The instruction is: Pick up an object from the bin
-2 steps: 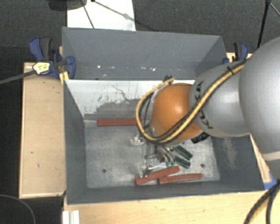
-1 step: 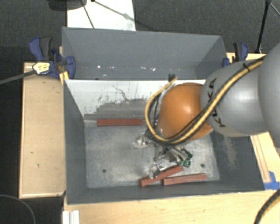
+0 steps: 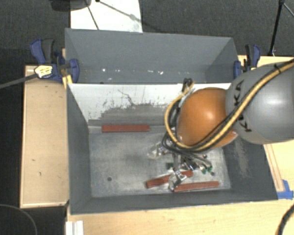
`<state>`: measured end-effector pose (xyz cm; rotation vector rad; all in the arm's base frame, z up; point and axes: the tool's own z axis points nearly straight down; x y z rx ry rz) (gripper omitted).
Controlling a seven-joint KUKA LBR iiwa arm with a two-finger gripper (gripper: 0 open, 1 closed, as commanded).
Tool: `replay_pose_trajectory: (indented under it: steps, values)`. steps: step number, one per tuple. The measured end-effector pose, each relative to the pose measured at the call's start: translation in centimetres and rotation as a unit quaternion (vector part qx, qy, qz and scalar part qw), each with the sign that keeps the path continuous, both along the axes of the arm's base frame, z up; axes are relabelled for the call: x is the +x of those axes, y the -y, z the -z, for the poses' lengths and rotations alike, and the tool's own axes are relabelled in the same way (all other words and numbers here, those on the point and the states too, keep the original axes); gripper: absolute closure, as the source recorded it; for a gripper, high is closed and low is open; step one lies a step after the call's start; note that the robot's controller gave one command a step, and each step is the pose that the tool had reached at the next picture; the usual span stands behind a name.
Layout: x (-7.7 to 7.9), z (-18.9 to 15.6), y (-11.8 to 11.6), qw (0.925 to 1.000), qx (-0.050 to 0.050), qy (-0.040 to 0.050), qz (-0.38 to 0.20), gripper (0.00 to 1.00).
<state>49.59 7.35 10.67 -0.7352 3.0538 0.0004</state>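
My gripper (image 3: 176, 177) is down near the bin's front, just below the orange wrist cover. It sits right at the meeting point of two reddish-brown flat sticks: a shorter one (image 3: 158, 182) to its left and a longer one (image 3: 202, 185) to its right, both lying on the bin floor. Whether it touches either stick is hidden by the gripper's own body. A third reddish-brown stick (image 3: 125, 128) lies alone along the back of the floor, well away to the left.
The arm and its orange cover with cables hang over the right half of the bin. Small dark and green bits (image 3: 208, 169) lie just right of the gripper. The bin's walls slope steeply on all sides.
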Motion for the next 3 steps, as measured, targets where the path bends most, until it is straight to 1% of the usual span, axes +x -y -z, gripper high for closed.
replay_pose_trajectory:
  steps: [1, 2, 3]
  values:
    - [-1.3, 3.3, 3.7, 0.9993, 0.001, 0.0039, 0.037, 1.00]
    - [-1.3, 3.3, 3.7, 0.9993, 0.001, 0.0038, 0.038, 1.00]
    - [-0.2, -10.6, 2.2, 0.9989, 0.000, 0.0011, 0.047, 1.00]
